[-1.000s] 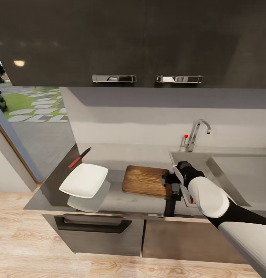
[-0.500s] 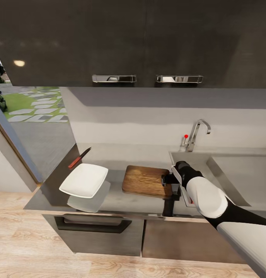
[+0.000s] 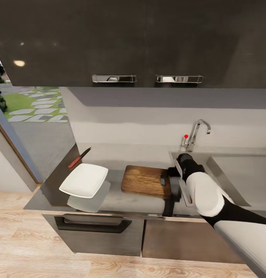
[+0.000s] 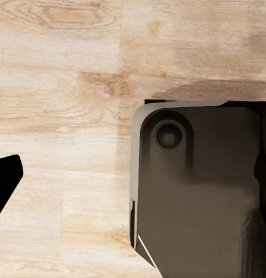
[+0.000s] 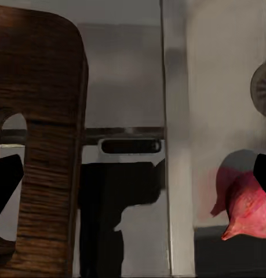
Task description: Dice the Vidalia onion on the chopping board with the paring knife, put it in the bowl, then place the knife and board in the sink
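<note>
The dark grey countertop (image 3: 121, 200) runs under the wall cabinets, and everything is placed from the sink (image 3: 225, 170), the steel basin set into its far right end with a chrome tap (image 3: 196, 133) behind it. The chopping board (image 3: 144, 180) lies flat just left of the sink; the right gripper (image 3: 168, 177) sits at its handle-hole end, its fingers apart. The white bowl (image 3: 84, 179) sits further left, and the paring knife (image 3: 79, 158) lies behind the bowl. A reddish onion (image 5: 248, 205) rests inside the sink. The left gripper is open.
</note>
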Tool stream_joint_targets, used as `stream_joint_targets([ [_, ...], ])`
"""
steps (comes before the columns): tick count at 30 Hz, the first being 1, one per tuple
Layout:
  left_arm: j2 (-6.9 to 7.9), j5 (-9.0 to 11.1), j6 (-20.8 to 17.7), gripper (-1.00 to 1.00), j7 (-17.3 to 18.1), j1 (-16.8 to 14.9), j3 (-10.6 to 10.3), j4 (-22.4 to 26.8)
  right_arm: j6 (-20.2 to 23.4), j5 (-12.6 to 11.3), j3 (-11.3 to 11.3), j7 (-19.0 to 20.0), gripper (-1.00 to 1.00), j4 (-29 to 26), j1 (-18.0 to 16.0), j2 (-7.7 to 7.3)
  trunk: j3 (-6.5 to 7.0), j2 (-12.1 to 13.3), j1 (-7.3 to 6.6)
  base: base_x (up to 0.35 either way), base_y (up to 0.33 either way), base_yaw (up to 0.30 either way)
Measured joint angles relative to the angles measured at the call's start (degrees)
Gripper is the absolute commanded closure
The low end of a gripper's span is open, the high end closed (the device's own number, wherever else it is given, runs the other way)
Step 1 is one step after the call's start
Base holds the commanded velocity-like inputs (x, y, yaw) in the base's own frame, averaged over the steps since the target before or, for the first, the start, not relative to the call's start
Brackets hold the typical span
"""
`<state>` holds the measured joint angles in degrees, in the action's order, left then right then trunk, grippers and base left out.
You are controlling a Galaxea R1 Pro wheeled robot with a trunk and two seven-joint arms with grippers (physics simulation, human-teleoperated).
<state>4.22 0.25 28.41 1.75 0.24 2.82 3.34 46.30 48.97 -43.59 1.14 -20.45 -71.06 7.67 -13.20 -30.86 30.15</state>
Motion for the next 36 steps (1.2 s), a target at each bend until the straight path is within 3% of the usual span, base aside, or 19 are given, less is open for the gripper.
stream_joint_targets([
  [5,0.0,0.0,0.0,-1.0,0.0,0.0,0.0,0.0,3.8,-0.1,1.8,0.2,-1.0,-7.3,-0.1,1.93,0.0,0.0,0.0,0.0,0.0,0.0],
  [9,0.0,0.0,0.0,-1.0,0.0,0.0,0.0,0.0,6.9,-0.5,7.7,0.6,-1.0,-10.4,-0.1,2.25,0.0,0.0,0.01,-0.056,0.0,0.0],
  [11,0.0,0.0,0.0,-1.0,0.0,0.0,0.0,0.0,7.6,-0.7,9.3,1.4,-1.0,-10.9,-0.1,2.25,0.0,0.0,0.03,-0.201,0.0,0.0],
  [36,-0.01,0.0,0.0,-1.0,-0.1,0.0,0.0,0.0,7.6,-0.9,10.4,2.3,-1.0,-10.9,-0.1,2.23,0.0,0.0,0.03,-0.329,0.0,0.0],
])
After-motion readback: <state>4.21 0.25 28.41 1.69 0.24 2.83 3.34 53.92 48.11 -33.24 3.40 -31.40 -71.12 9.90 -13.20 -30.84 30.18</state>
